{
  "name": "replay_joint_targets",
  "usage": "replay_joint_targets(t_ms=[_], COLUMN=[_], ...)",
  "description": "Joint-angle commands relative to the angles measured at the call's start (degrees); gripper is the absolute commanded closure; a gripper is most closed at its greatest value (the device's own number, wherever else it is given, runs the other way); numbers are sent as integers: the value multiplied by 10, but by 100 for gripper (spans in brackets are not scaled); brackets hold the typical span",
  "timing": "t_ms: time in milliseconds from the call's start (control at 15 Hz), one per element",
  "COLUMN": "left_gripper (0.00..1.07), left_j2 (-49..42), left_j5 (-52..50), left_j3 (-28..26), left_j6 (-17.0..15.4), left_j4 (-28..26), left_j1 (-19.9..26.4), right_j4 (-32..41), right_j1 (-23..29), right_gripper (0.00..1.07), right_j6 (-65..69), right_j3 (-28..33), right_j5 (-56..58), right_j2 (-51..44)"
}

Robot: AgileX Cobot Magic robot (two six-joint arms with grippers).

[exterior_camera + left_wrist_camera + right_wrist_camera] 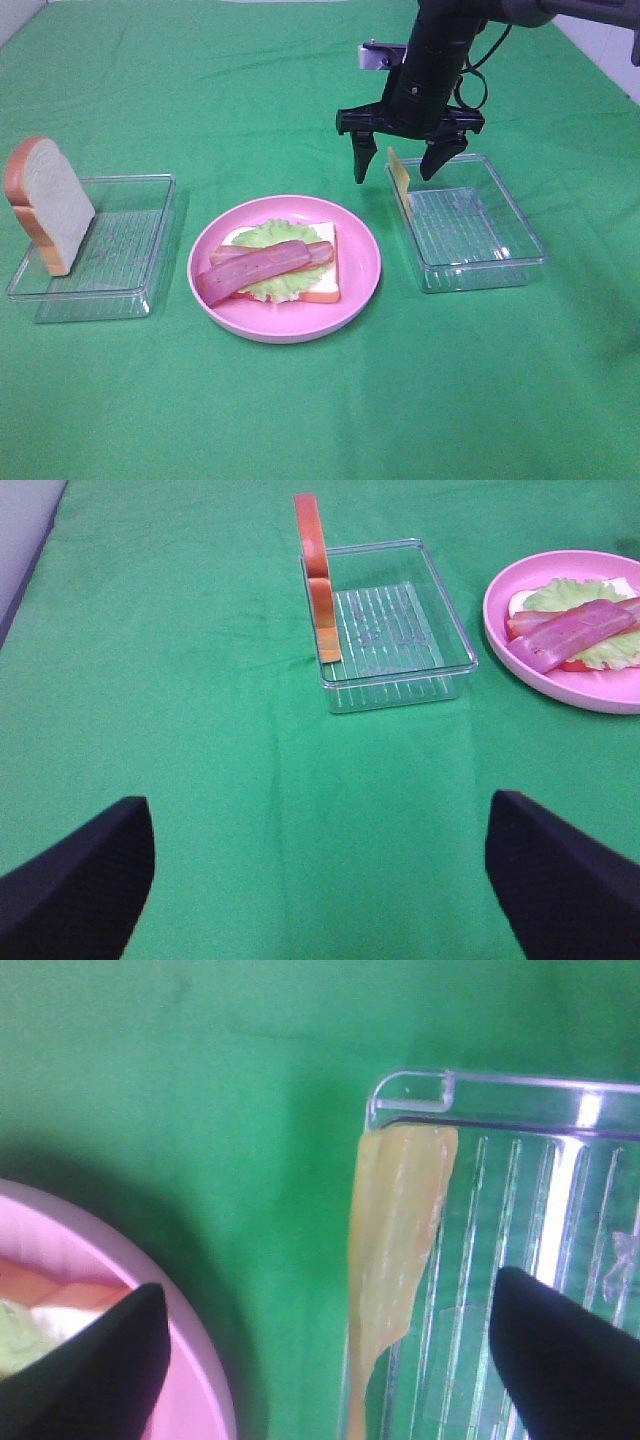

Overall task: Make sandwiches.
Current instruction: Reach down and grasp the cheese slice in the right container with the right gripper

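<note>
Nearest me on the green worktop (320,430) sits the pink plate (362,285) with the sandwich half built: a bread base (322,292), lettuce (268,234) and bacon strips (262,266) laid across, no cheese on it yet. To its left a clear tray (130,295) holds the top bread slice (45,205), leaning on the tray's outer wall. My left pincer (315,800) hangs spread and empty, well short of it. To the right, in the other clear tray (480,272), the cheese slice (399,176) stands on edge against the wall nearest the plate. My right pincer (394,170) is above it, spread, one finger either side, touching nothing that I can see. I judge the step in hand is taking the cheese. The slice looks thin and floppy and hugs the wall, so I'd keep one finger outside the rim, come straight down, pinch well below the top edge, and lift vertically before crossing to the plate, lest it fold or drag the tray.
</note>
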Motion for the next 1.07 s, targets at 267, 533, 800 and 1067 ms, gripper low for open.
replay_joint_targets(t_ms=[267,533,800,1067], left_gripper=[23,23,23,23], left_j2=[-9,-9,-9,-9], left_j5=[-9,-9,-9,-9], left_j3=[2,2,2,2], left_j6=[-4,-4,-4,-4], left_j4=[-2,-2,-2,-2], left_j1=[-3,-3,-3,-3], right_j4=[1,-1,-3,-4], right_j1=[-2,-2,-2,-2], right_gripper=[35,58,99,107], right_j6=[0,10,10,10], right_j3=[-2,-2,-2,-2], right_j5=[6,3,-5,-6], right_j2=[7,7,7,5])
